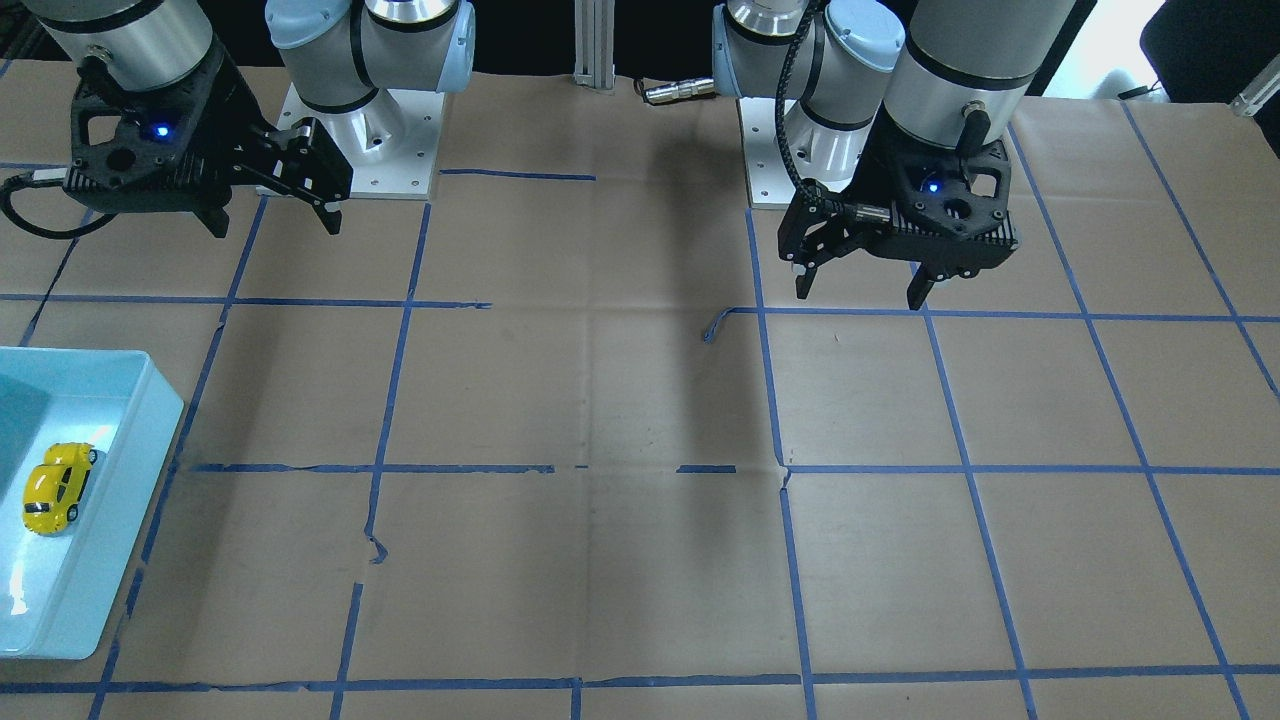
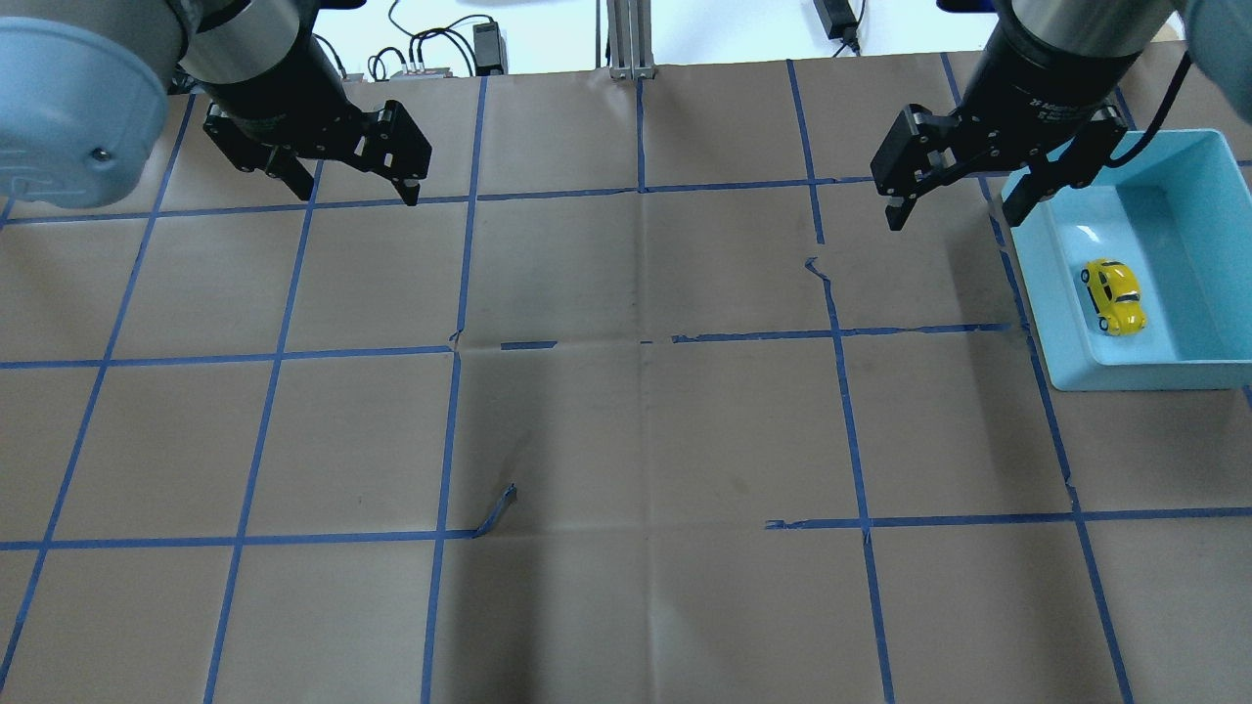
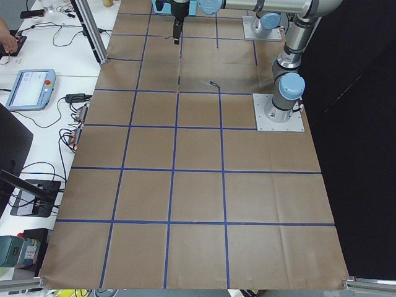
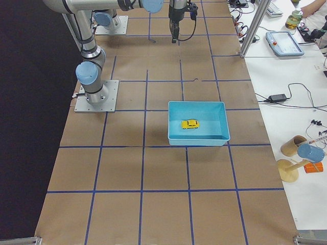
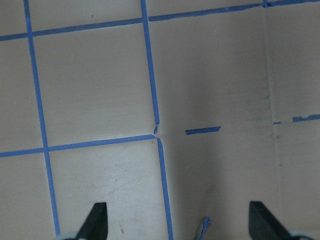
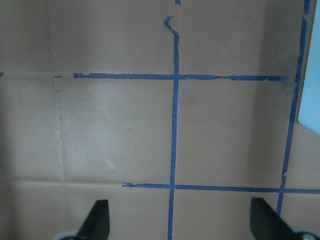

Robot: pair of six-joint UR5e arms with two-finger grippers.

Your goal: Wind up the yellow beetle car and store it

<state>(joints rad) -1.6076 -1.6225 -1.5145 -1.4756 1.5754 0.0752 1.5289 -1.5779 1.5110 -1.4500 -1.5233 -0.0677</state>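
Observation:
The yellow beetle car (image 2: 1112, 294) lies on its wheels inside a light-blue bin (image 2: 1144, 375) at the table's right side. It also shows in the front view (image 1: 58, 487), in the bin (image 1: 115, 530), and in the right view (image 4: 191, 124). My right gripper (image 2: 954, 217) hangs open and empty above the table, just left of the bin's far corner and apart from the car. It shows open in the front view (image 1: 275, 224) and its wrist view (image 6: 181, 219). My left gripper (image 2: 352, 191) is open and empty over the far left (image 1: 858, 295), (image 5: 180, 220).
Brown paper with a blue tape grid covers the table. A peeled tape curl (image 2: 497, 508) sticks up near the middle. The arm bases (image 1: 360, 140) stand at the robot's edge. A sliver of the bin (image 6: 310, 100) shows in the right wrist view. Side benches hold pendants and cables.

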